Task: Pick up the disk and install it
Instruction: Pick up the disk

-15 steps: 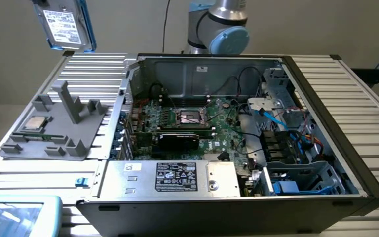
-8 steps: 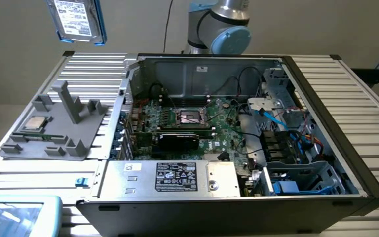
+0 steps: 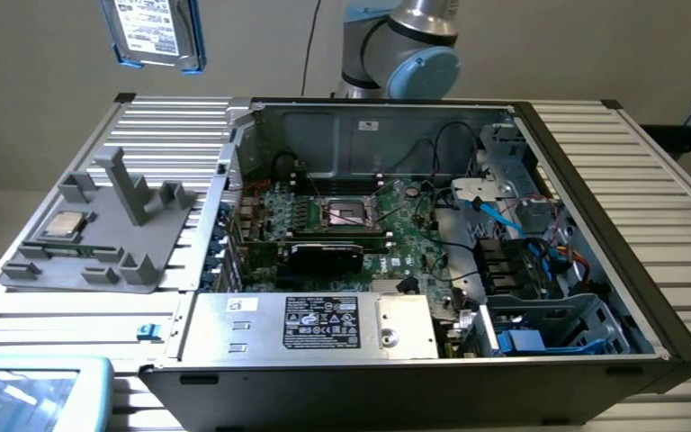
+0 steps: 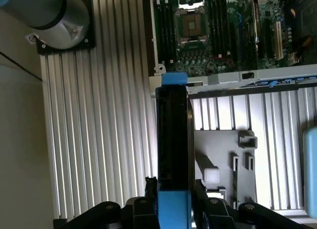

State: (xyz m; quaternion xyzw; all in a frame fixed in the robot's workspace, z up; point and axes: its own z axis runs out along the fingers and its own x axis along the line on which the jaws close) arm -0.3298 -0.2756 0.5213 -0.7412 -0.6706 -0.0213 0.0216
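The disk [image 3: 154,31], a silver drive with a white barcode label in a blue carrier, hangs high in the air at the exterior view's upper left, above the ribbed table beside the open computer case [image 3: 358,126]. In the wrist view I see the disk [image 4: 172,135] edge-on, a dark slab with blue ends. My gripper [image 4: 173,201] is shut on its near end, a black finger [image 4: 148,189] pressed against each side. Below it lie the table and the case's edge.
Inside the case are the motherboard [image 3: 345,225], a labelled power-supply box [image 3: 309,324] and a drive cage [image 3: 561,324] with blue cables. A grey fixture [image 3: 94,234] holding a processor chip [image 3: 64,225] stands beside the case. The arm's base [image 3: 399,54] is behind the case.
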